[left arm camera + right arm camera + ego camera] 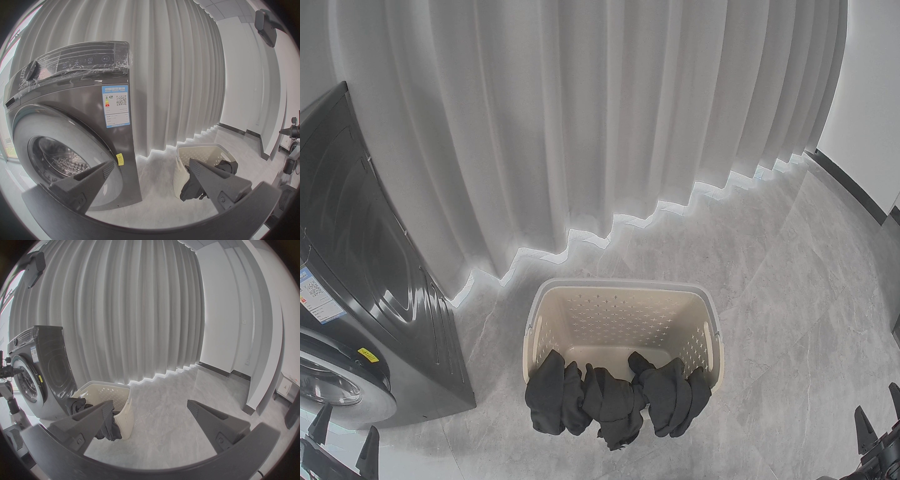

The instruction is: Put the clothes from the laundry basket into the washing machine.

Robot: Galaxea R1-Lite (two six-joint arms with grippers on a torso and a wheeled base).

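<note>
Across the laundry basket, near rim: dark clothes.
Left gripper, right gripper: jaws apart, empty; washing machine left.

The basket is set on the floor right of the washer, before the curtain; clothes are draped over its near rim.

Dark grey, wedge-shaped fingers taper to ribbed tips, each with a round screw near its base.
</note>
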